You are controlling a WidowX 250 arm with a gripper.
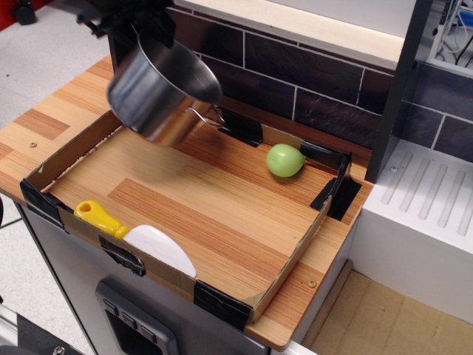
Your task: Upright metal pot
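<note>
While tilted, the metal pot [162, 92] hangs just below the hand [137, 22].

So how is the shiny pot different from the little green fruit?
The metal pot is silver and mirror-shiny; the green fruit is dull green. The pot is far bigger than the fruit. The pot hangs tilted in the air under the claw; the fruit rests on the tray floor. Both look rounded.

green fruit [284, 160], yellow-handled white spatula [140, 234], cardboard tray [292, 259]
</note>
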